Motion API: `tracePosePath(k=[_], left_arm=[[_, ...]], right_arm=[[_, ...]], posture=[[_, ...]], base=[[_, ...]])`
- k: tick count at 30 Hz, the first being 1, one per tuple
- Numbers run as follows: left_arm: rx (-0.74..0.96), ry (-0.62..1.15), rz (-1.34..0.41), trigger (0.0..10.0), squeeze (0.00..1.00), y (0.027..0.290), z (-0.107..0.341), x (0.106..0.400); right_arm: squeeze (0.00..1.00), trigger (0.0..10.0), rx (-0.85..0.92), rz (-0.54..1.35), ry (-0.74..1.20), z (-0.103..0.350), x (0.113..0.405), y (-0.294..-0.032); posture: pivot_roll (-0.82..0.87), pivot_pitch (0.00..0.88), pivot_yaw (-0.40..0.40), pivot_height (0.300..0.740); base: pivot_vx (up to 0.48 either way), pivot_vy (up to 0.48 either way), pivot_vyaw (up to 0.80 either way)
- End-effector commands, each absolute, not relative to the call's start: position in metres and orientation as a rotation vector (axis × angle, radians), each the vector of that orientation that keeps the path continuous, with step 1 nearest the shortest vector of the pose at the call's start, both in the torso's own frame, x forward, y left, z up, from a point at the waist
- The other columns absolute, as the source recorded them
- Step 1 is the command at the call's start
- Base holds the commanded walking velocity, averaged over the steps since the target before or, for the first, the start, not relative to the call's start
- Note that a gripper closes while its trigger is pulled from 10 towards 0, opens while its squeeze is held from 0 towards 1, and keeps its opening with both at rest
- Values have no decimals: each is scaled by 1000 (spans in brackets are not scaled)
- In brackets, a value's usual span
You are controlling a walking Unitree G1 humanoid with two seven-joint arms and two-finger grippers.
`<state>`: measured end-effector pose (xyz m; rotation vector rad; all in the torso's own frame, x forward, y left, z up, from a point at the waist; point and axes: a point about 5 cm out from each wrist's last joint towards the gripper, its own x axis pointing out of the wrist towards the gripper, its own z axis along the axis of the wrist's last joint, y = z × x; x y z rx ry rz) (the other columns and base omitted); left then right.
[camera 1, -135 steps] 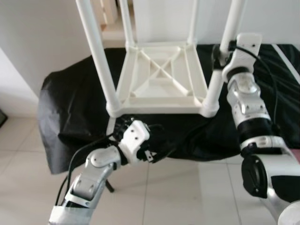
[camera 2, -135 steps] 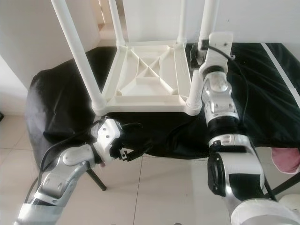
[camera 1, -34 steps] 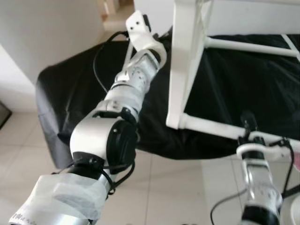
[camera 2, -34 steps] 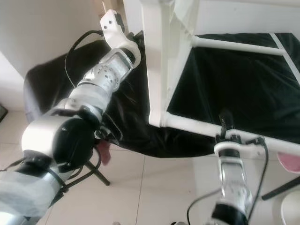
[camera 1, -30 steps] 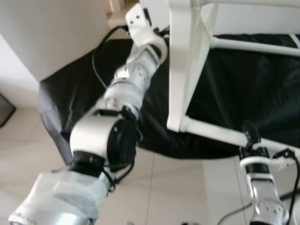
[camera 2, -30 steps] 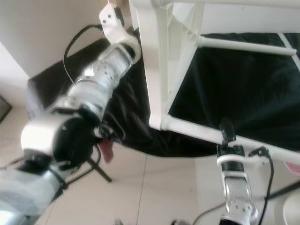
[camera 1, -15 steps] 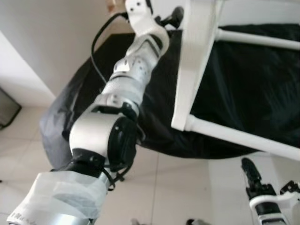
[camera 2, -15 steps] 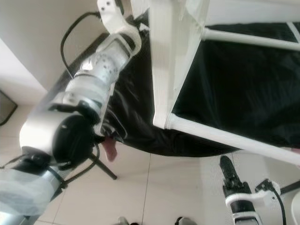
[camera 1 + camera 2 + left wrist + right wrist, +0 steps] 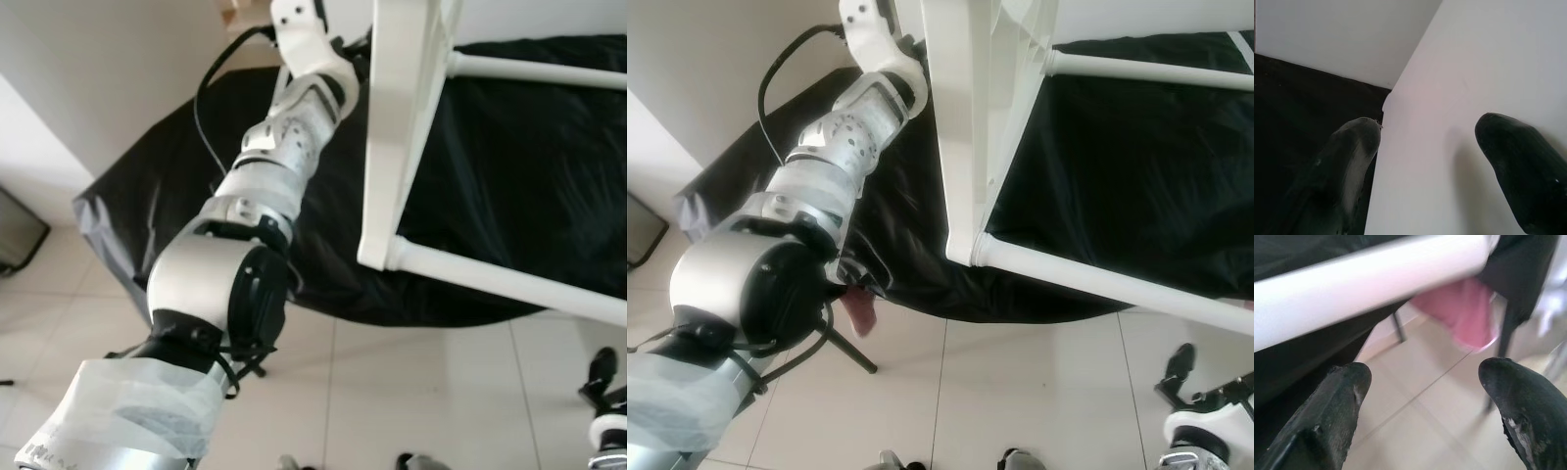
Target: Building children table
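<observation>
The children's table (image 9: 407, 127) stands tipped on edge on the black cloth (image 9: 529, 186). My left claw (image 9: 1425, 147) is beside the flat face of its top, fingers apart; my right claw (image 9: 1425, 396) hangs spread, below it. Risk: toppling, no firm clamp.

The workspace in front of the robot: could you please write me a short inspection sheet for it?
Surface: black cloth draped over a stand.
Job's things: white children table tipped on its side, near leg jutting to the right.
Clutter: pink cloth beyond the leg.
Grippers: left gripper open in front of the tabletop's flat face; right gripper open, low, apart from the leg.
Cables: black cable along the left arm.
Surroundings: tiled floor, white wall.
</observation>
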<state>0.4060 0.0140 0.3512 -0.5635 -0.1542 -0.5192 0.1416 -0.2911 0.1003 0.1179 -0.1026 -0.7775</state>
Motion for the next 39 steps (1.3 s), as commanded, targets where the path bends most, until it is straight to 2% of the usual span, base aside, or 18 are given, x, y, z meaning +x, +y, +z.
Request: tracePosePath(k=[1,5,7,10,12,18,21,23,24,25,27,32,33,39], left_arm=[[-512,-245,-821,10000,0,8,353,398],[-509,-244,-818,10000,0,9,352,398],[-498,-236,-812,10000,0,11,348,399],[-492,-233,-811,10000,0,12,346,399],[-476,-222,-805,10000,0,14,341,401],[-442,-196,-786,10000,0,16,325,402],[-428,-174,-778,10000,0,21,309,402],[-428,-174,-778,10000,0,21,309,402],[-408,-161,-769,10000,0,25,296,401],[-408,-161,-769,10000,0,25,296,401],[-381,-148,-760,10000,0,29,283,400],[-326,-137,-746,10000,0,36,265,395],[-279,-139,-737,10000,0,45,252,391],[-235,-149,-730,10000,0,62,239,381]], right_arm=[[0,10000,149,-841,-35,85,126,-259],[0,10000,94,-845,-41,90,123,-257],[0,10000,-20,-816,-89,109,122,-251],[0,10000,-67,-802,-114,117,122,-246],[0,10000,-135,-755,-205,137,129,-234],[0,10000,-110,-739,-310,162,159,-234],[0,10000,-97,-652,-335,168,192,-231],[0,10000,-97,-652,-335,168,192,-231],[0,10000,-82,-555,-303,164,215,-223],[0,10000,-82,-555,-303,164,215,-223],[0,10000,-74,-453,-260,158,234,-212],[0,10000,-69,-367,-237,155,254,-197],[0,10000,-73,-287,-234,154,264,-185],[0,10000,-82,-188,-218,150,270,-174]], posture=[[-165,116,148,740],[-169,116,150,740],[-169,116,150,740],[-174,117,152,740],[-178,116,150,740],[-178,108,136,740],[-170,103,125,740],[-170,103,125,740],[-154,95,103,740],[-154,95,103,740],[-143,90,95,740],[-117,81,70,740],[-109,80,64,740],[-82,76,46,740]], base=[[0,0,0],[0,0,0],[0,0,0],[0,0,0],[0,0,0],[0,0,0],[0,0,0],[0,0,0],[0,0,0],[0,0,0],[0,0,0],[0,0,0],[0,0,0],[0,0,0]])
